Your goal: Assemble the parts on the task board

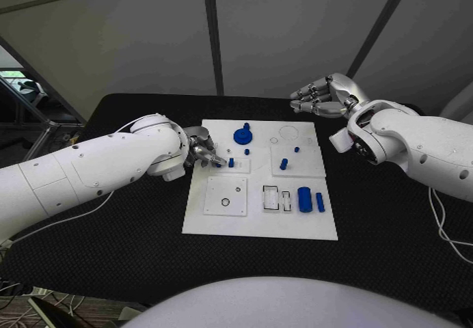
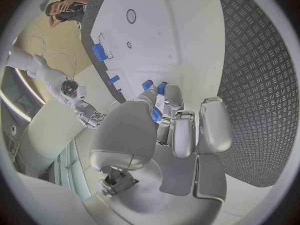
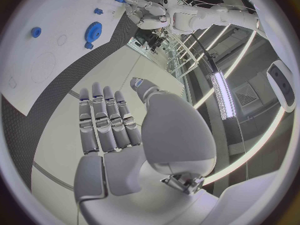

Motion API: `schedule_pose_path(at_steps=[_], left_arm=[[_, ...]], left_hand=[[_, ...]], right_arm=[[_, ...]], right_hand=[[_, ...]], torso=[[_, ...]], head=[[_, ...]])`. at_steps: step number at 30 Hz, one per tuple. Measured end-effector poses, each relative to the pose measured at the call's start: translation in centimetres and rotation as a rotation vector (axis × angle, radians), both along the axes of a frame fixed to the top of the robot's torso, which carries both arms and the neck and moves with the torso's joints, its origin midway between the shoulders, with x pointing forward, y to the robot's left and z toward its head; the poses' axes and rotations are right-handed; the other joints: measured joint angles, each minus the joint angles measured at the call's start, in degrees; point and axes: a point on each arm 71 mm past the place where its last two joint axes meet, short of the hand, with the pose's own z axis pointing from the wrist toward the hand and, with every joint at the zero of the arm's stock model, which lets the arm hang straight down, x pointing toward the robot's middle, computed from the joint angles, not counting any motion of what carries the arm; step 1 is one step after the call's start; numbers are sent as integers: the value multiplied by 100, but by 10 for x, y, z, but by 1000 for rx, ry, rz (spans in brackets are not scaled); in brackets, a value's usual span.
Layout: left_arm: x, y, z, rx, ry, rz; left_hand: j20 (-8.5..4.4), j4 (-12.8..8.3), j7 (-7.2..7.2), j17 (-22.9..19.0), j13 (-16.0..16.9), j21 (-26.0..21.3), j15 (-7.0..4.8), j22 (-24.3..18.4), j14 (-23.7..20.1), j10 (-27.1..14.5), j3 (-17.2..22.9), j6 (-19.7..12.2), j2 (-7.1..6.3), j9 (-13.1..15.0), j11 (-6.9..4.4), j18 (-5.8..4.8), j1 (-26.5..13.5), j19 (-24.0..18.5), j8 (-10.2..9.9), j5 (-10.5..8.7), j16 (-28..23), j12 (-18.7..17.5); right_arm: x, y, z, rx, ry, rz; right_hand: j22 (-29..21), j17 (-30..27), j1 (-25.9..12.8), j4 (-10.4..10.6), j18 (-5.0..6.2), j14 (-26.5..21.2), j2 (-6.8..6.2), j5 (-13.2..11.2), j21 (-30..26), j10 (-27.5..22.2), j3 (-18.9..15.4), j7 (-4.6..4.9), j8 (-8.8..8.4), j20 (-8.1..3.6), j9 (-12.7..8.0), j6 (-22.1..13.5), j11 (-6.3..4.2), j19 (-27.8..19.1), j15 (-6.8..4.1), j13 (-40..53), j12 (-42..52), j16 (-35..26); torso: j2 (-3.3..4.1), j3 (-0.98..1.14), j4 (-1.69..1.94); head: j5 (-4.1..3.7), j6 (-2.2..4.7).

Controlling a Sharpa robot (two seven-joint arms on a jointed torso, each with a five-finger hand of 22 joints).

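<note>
Blue and small, a peg sits at our left hand's closing fingers over the white board's left side, likely light, stiff and slippery, best held at its sides, while our right hand hangs empty, fingers loosely apart.

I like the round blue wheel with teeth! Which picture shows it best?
The right wrist view shows it best: the round blue toothed plastic gear sits in plain sight from above, near the far edge of the flat white task board. It looks larger there than in the head view, teeth visible, near the rim. I cannot find it in the left wrist view.
</note>
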Motion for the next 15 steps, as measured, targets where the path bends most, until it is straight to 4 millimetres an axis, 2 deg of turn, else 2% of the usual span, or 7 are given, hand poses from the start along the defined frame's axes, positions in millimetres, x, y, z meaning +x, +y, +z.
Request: schedule_pose_path(at_steps=[2, 4, 5, 9, 12, 15], left_arm=[[0, 0, 0, -1, 1, 0], [0, 1, 0, -1, 1, 1], [0, 1, 0, -1, 2, 2], [-1, 1, 0, -3, 2, 4], [-1, 1, 0, -4, 0, 6], [-2, 1, 0, -4, -1, 7]], left_hand=[[0, 158, 11, 0, -28, 0, 0, 0, 0, -10, 158, -30, -14, 8, 10, -1, 14, 0, 0, 126, 0, -30], [0, 345, 33, 0, -55, 0, 0, 0, 0, -9, 345, -53, -21, 33, 9, 0, 7, 0, 22, 173, 0, -31], [0, 396, 39, 0, -66, 0, 0, 0, 0, -7, 458, -63, -73, 51, 7, 0, -45, 0, 51, 178, 0, -49], [0, 144, 23, 0, -73, 0, 0, 0, 0, 8, 1193, -79, -377, 161, 17, 0, -351, 0, 181, 188, 0, -50], [0, 115, 22, 0, -81, 0, 0, 0, 0, 19, 1369, -80, -465, 201, 24, 0, -445, 0, 213, 197, 0, -50], [0, 60, 22, 0, -83, 0, 0, 0, 0, 33, 1486, -80, -466, 221, 27, 0, -508, 0, 230, 197, 0, -50]], right_arm=[[0, 0, 0, 0, 0, 0], [0, 0, 0, 0, 1, 0], [0, 0, 0, -1, 1, 0], [0, 0, 0, -1, 3, 1], [0, 0, 0, -1, 4, 2], [0, 0, 0, -2, 5, 2]], right_hand=[[0, 0, 0, 0, 0, 0, 0, 0, 0, 0, 0, 0, 0, 0, 0, 0, 0, 0, 0, 0, 0, 0], [0, 0, 0, 0, 0, 0, 0, 0, 0, 0, 0, 0, 0, 0, 0, 0, 0, 0, 0, 0, 0, 0], [0, 0, 0, 0, 0, 0, 0, 0, 0, 0, 0, 0, 0, 0, 0, 0, 0, 0, 0, 0, 0, 0], [0, 0, 0, 0, 0, 0, 0, 0, 0, 0, 0, 0, 0, 0, 0, 0, 0, 0, 0, 0, 0, 0], [0, 0, 0, 0, 0, 0, 0, 0, 0, 0, 0, 0, 0, 0, 0, 0, 0, 0, 0, 0, 0, 0], [0, 1, 2, 0, 0, 0, 2, 0, -6, 0, 0, 0, 0, 0, 0, 0, 0, 0, 0, 0, 0, 0]], torso=[[0, -1, 1], [-1, -1, 2], [-1, -1, 2], [0, -1, 2], [0, -1, 2], [0, -1, 2]], head=[[-1, 0], [-2, 0], [-2, 0], [-4, 0], [-5, 0], [-8, 0]])
